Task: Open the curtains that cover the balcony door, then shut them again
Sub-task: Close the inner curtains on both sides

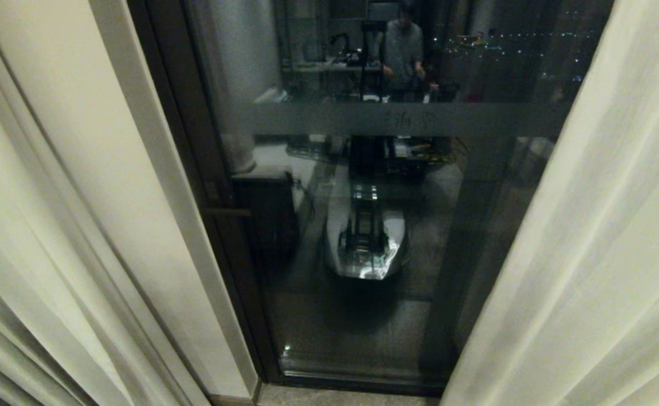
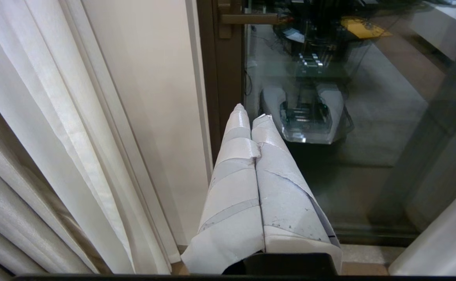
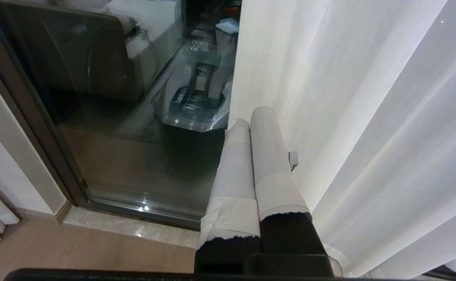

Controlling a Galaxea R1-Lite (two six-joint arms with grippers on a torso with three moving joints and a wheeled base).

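Note:
The balcony door (image 1: 374, 254), dark-framed glass with a frosted band, stands uncovered in the middle of the head view. Cream curtains hang drawn to both sides: one panel at the left (image 1: 30, 254), a thinner white one at the right (image 1: 600, 237). Neither arm shows in the head view. My left gripper (image 2: 250, 111), fingers wrapped in white tape, is shut and empty, pointing at the door frame (image 2: 224, 78) beside the left curtain (image 2: 44, 136). My right gripper (image 3: 252, 117) is shut and empty too, its tips close against the edge of the right curtain (image 3: 349, 117), with the glass (image 3: 114, 117) beside it.
A cream wall strip (image 1: 137, 186) sits between the left curtain and the door frame. The door handle (image 2: 247, 17) juts from the frame. A stone sill (image 3: 134, 228) and wooden floor (image 3: 75, 253) lie below the door. The glass reflects my base (image 1: 366, 237) and a person (image 1: 403, 45) behind.

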